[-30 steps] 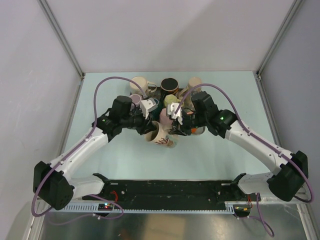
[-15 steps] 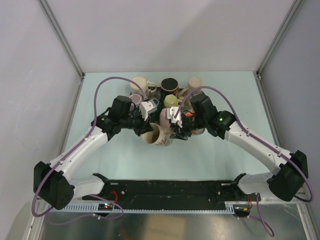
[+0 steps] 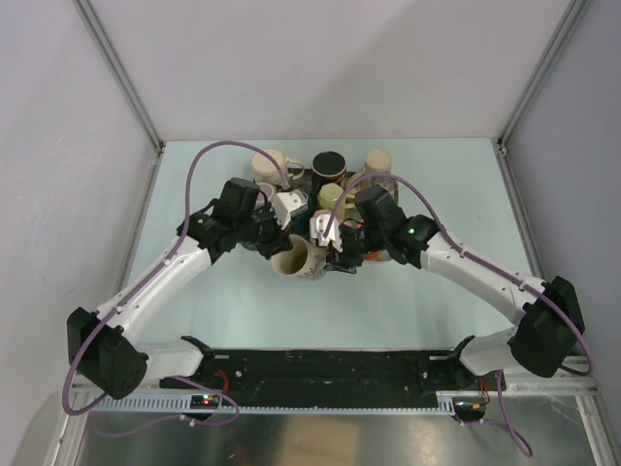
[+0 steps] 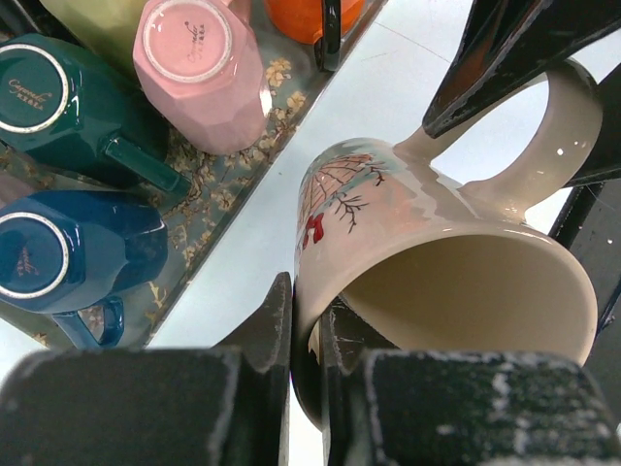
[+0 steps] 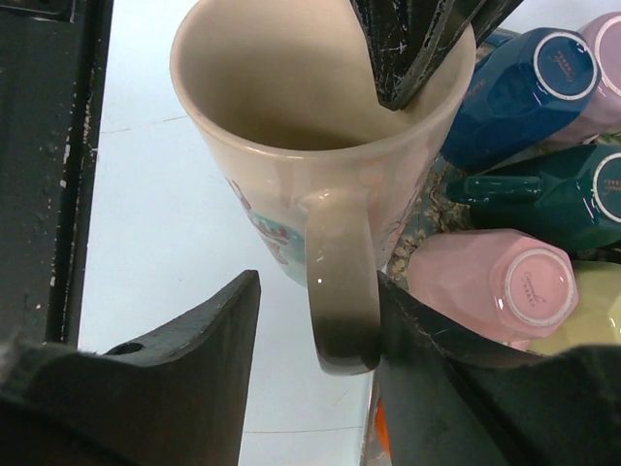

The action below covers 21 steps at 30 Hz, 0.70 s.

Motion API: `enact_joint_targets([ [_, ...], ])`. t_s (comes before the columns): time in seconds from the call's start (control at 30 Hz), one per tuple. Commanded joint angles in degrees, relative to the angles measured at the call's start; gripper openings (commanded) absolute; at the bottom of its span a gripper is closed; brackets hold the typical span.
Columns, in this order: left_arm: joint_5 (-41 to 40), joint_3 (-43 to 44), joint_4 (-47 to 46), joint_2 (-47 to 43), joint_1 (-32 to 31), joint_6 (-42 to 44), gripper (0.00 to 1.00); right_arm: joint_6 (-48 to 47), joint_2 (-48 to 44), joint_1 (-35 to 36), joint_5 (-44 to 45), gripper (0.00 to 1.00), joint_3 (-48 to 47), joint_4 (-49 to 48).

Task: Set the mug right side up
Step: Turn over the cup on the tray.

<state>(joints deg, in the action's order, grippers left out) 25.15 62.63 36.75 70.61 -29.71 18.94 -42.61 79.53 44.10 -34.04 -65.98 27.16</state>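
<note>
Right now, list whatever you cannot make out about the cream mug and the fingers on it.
- Top view: the cream mug, its handle hidden under the right arm.
- Left wrist view: the mug's base, behind its own body, so contact with the table is unclear.
- Right wrist view: most of the mug's print, behind the handle.
- Left wrist view: the pink mug, base lettering too small to read.

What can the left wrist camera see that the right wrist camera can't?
Only the left wrist view clearly shows the painted side of the cream mug, bare branches with a red spot, and the left gripper pinching its rim. Both wrist views look into the mug's opening, and the right one shows the right gripper with a finger on each side of the handle, not clamped. Both show the pink mug, teal mug and blue mug upside down on the flowery tray.
</note>
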Motion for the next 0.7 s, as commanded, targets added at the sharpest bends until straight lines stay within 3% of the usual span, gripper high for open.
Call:
enact_joint_targets([
  [0.0,1.66,5.73,-4.56,-0.27,-0.24,-2.78,0.00,-1.84,1.19,1.28,2.01,0.51,-0.31,-2.79],
  [0.2,2.40,7.41,-4.55,0.56,-0.26,-4.00,0.00,-2.55,2.28,1.52,3.26,0.34,-0.30,-3.33],
  [0.3,2.23,7.74,-4.54,0.59,-0.26,-4.11,0.01,-2.14,2.43,1.24,3.57,0.07,-0.36,-3.61],
  [0.33,1.68,7.75,-4.52,0.50,-0.26,-4.10,0.07,-1.91,2.23,1.12,3.65,0.04,-0.33,-3.78],
  [0.43,-0.66,7.54,-4.54,-0.64,-0.19,-4.23,0.50,-1.98,1.12,0.27,3.24,0.00,-0.74,-2.76],
  [0.47,-1.52,7.48,-4.56,-1.17,-0.18,-4.25,0.59,-2.01,0.43,-0.38,2.69,0.00,-1.04,-2.08],
  [0.6,-5.51,7.93,-4.64,-4.77,0.45,-4.84,0.90,-2.21,-3.12,-2.44,0.63,0.00,-2.99,1.73],
  [0.67,-10.02,8.53,-5.35,-6.82,0.87,-5.68,0.97,-1.69,-5.05,-3.65,0.13,0.00,-3.80,3.60],
])
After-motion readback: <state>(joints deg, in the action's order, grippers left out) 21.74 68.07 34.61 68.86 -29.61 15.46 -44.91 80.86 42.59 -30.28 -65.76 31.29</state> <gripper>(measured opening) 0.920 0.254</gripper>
